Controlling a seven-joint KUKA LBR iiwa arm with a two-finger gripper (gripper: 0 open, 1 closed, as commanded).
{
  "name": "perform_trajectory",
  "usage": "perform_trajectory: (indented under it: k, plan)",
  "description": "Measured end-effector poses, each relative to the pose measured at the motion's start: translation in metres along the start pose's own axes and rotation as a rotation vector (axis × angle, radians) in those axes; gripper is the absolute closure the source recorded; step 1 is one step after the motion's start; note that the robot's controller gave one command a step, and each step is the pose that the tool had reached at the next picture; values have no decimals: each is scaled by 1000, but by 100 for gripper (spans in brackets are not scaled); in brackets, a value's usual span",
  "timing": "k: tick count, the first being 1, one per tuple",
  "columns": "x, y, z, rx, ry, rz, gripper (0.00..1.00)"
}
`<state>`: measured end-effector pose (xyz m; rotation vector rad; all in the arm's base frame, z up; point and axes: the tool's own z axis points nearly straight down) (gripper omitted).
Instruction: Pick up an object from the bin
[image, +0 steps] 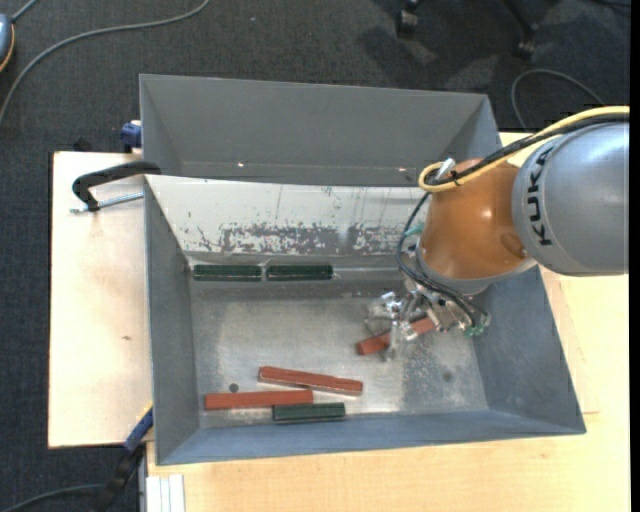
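Gripping red-brown bar (374, 346) | hand (401, 326) closed round it | right-centre of bin (300, 130)

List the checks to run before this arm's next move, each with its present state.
1. Gripper at the short red stick, right of the bin's middle: ok.
2. Short red stick firmly gripped: cannot tell.
3. Short red stick off the bin floor: cannot tell.
4. Long red stick, second red stick and front dark green stick apart from the gripper: ok.
5. Back-wall dark green sticks apart from the gripper: ok.
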<state>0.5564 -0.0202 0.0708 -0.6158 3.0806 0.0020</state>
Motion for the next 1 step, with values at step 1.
perform_trajectory:
  k: [1]
  plan:
    - [20, 19, -149, 6, -13, -23, 100]
